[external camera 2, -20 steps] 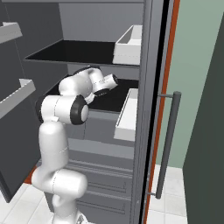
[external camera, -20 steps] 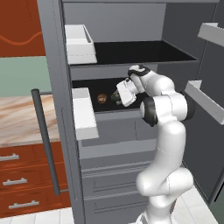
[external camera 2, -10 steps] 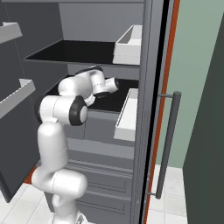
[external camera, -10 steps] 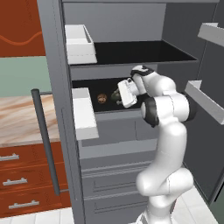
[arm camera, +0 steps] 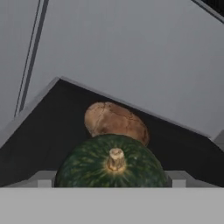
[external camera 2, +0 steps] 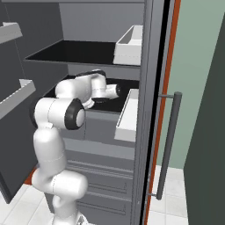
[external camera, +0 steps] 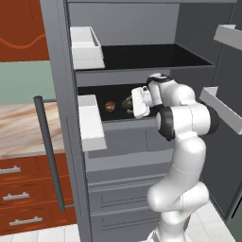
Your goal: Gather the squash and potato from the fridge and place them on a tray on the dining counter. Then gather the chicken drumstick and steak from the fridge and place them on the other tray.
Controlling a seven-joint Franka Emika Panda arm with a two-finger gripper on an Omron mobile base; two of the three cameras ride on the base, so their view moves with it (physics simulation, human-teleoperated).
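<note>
1. the gripper (external camera: 128, 104) reached into the fridge (external camera: 142, 71) at the lower black shelf (arm camera: 39, 131), its jaws spread wide and holding nothing.
2. the squash (arm camera: 113, 165) sat on that shelf right in front of the hand, between the parted jaws in the hand view, stem facing the camera.
3. the potato (arm camera: 114, 121) lay just behind the squash, toward the far wall and looking close enough to touch it; in the left base view it showed as a brown lump (external camera: 109, 106) to the left of the gripper.
4. risk: the squash looked round and smooth, so an off-centre close could squeeze it out or roll it into the potato.
5. risk: pushing further in could shove both toward the back wall.
6. no brands, labels or writing could be read anywhere.
</note>
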